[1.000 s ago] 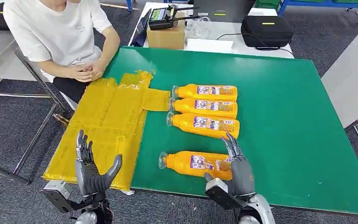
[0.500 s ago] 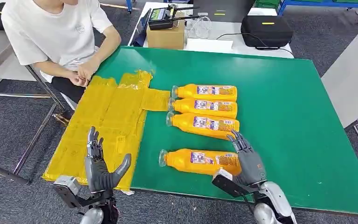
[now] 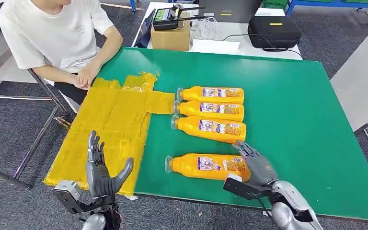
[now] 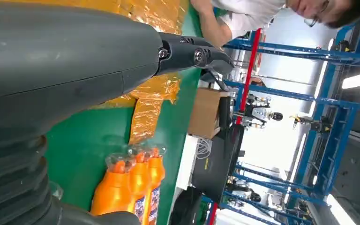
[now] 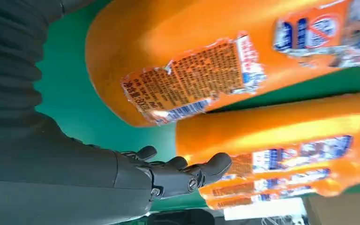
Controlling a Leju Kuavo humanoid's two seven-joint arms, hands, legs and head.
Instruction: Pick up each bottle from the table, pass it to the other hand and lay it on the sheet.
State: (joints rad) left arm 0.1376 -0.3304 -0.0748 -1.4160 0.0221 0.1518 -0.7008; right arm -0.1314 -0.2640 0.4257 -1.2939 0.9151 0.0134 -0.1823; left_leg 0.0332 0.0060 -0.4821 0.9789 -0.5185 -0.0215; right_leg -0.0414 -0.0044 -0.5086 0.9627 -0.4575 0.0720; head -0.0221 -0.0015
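Head view: green counter [image 3: 292,120], yellow sheet [image 3: 110,124] spread over its left part, near the seated person [image 3: 57,38]. Landmark: the nearest bottle [image 3: 206,166], orange, lying on its side on the bare green, cap toward the sheet, not on it. Beyond it, three more bottles [image 3: 211,108] lying side by side in a row, caps also toward the sheet, just beside the sheet's narrow flap. Right robot hand [image 3: 256,165] at the base end of the nearest bottle, fingers spread and released, grasping nothing; touching the bottle or just beside it, cannot tell. Left robot hand [image 3: 103,170] on the other side of the nearest bottle, well apart from it, over the near edge of the sheet, palm sideways, fingers apart, released. Cardboard box [image 3: 171,34] and black case [image 3: 274,31] on a white table far beyond the nearest bottle, past the counter's back edge.

Right wrist view: nearest bottle's label and base [image 5: 192,70] close above the dark fingers [image 5: 187,176], fingers extended, green gap visible between them and the bottle.

Left wrist view: fingers [image 4: 187,51] extended over sheet, row of bottles [image 4: 131,187] further off.
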